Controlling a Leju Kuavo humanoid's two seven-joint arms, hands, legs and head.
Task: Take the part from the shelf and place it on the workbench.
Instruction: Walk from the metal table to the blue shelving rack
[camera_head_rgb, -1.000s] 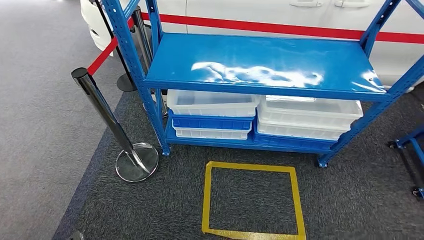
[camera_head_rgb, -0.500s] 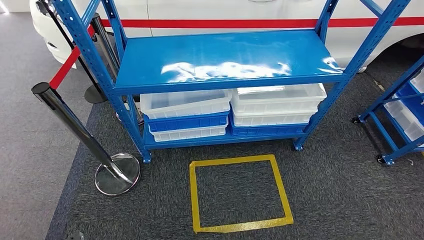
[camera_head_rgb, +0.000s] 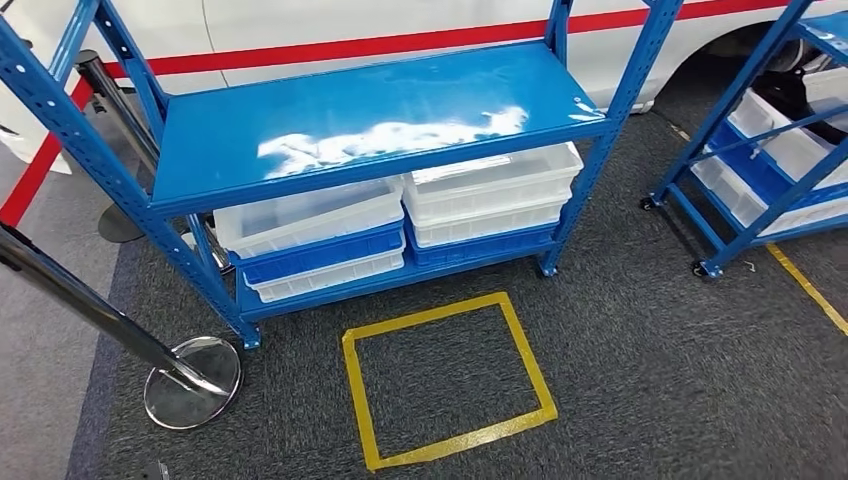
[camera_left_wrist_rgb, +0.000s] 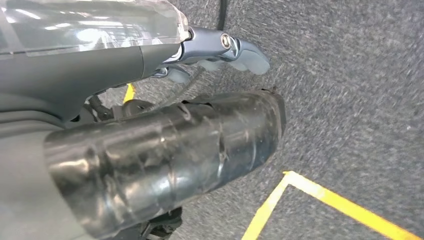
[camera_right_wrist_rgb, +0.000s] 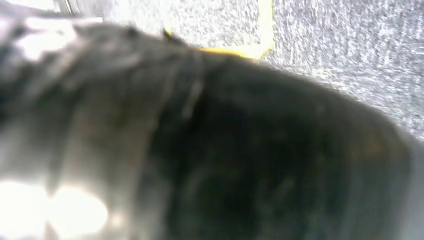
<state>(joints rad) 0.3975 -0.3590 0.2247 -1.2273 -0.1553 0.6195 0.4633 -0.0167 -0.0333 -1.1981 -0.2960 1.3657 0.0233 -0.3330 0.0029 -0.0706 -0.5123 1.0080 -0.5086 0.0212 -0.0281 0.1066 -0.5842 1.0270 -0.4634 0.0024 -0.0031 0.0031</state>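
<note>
Left hand (camera_left_wrist_rgb: 220, 50) seen hanging over grey carpet, grasp state undeterminable; right hand's too. Collision risked with blue steel shelf (camera_head_rgb: 380, 110) or chrome stanchion post (camera_head_rgb: 90, 310) if approach misjudged; part not located.

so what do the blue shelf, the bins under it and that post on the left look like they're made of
Blue shelf: likely painted sheet metal, glossy; it throws white glare, and the uprights have punched holes.
Bins: apparently plastic, the white ones translucent with moulded rims, the blue ones opaque.
Post: looks like polished or chromed metal; its round base mirrors the surroundings.
</note>
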